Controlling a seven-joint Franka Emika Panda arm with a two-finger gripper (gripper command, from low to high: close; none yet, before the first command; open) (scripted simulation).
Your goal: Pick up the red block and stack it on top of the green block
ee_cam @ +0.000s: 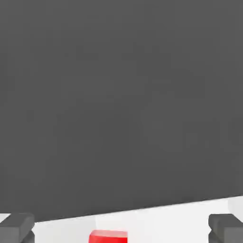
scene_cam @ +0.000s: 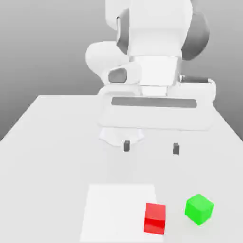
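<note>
Exterior view first. Gripper point(scene_cam: 151, 147) hanging above the white table point(scene_cam: 52, 142), fingers spread wide apart, nothing between them. Red block point(scene_cam: 155, 218) sitting on the table nearer the camera than the fingertips, almost in line with the gap between them, at the corner of a brighter white patch point(scene_cam: 118, 211) on the surface. Green block point(scene_cam: 199, 208) just beside the red one toward the exterior view's right, a narrow strip of table between them, not touching. Judged from this: the coming move turns on carrying the open jaws toward the camera and down until the red cube lies between the fingers. No long axis to line up with, the cube being equal on every side; faces look roughly square to the jaw line, though the exact angle cannot be told.

Hand view next. Two dark fingertips point(ee_cam: 16, 227) at opposite edges of the frame, well apart, confirming open jaws. Red block point(ee_cam: 108, 235) seen partly, lying close to midway between the fingertips, on pale table point(ee_cam: 166, 220) beyond which lies dark background. Not yet between the fingers.

Count: one arm, one gripper with two fingers, one red block, one green block, one bright patch on the table.
</note>
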